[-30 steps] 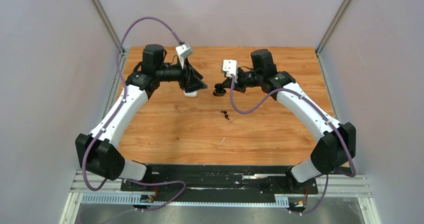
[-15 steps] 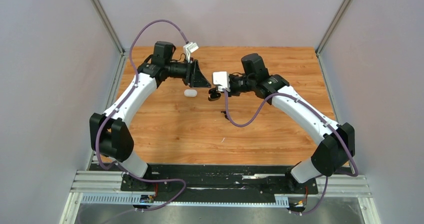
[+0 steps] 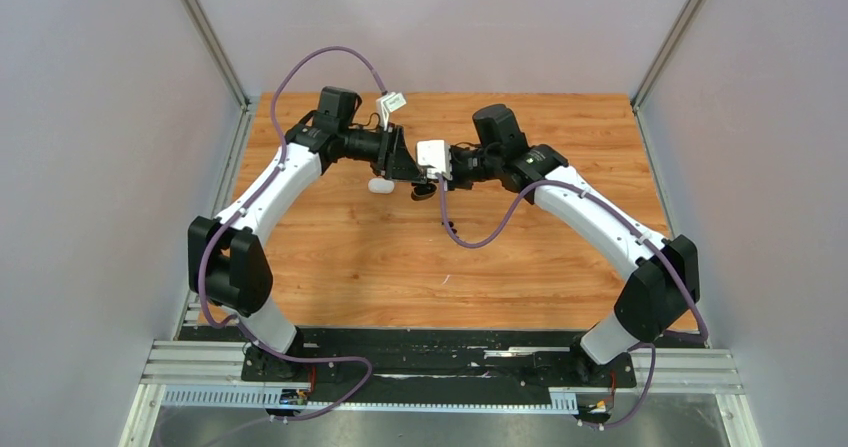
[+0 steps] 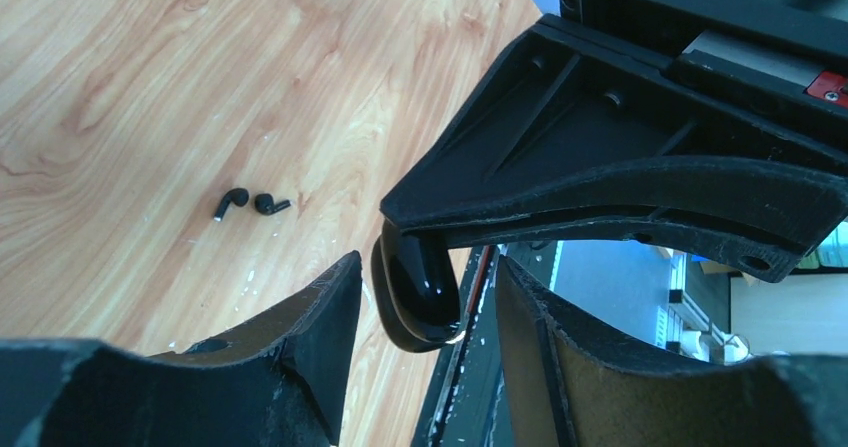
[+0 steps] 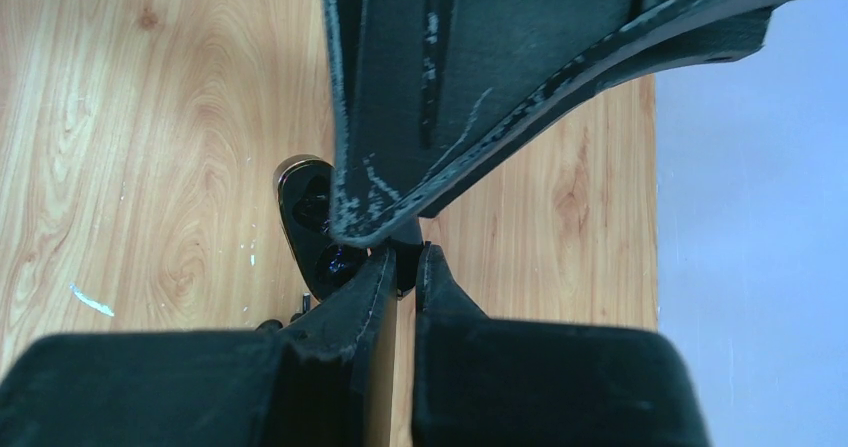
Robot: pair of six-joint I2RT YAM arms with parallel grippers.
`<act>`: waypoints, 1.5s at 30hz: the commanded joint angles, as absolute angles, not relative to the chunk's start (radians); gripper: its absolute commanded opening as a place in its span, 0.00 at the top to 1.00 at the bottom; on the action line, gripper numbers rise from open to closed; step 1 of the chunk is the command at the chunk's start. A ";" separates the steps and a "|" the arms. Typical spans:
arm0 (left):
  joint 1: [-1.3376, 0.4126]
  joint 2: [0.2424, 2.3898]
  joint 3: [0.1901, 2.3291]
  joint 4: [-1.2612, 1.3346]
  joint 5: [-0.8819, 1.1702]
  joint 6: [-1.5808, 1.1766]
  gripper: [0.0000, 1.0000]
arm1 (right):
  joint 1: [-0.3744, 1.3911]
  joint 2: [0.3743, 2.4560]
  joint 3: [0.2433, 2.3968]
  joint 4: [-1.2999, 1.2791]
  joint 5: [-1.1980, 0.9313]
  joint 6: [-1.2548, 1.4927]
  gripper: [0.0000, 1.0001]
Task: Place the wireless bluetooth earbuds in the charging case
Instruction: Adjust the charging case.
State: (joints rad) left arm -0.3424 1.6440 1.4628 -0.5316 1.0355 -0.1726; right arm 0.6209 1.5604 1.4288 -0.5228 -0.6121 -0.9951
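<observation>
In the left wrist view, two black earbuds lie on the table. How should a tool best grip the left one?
Probably from straight above, closing across the short stem of the left earbud. It lies flat on the table, apart from the other earbud, and the stem's sides look straighter than the rounded head.

charging case [image 3: 422, 191] just right of second case [image 3: 380, 185] | earbuds [image 4: 250, 203] on table [image 3: 330, 267], seemingly before both cases
</observation>
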 commanded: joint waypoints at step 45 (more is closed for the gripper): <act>-0.321 1.664 1.495 -0.473 1.168 -0.189 0.57 | 0.649 1.578 1.474 -0.501 -0.626 -1.002 1.00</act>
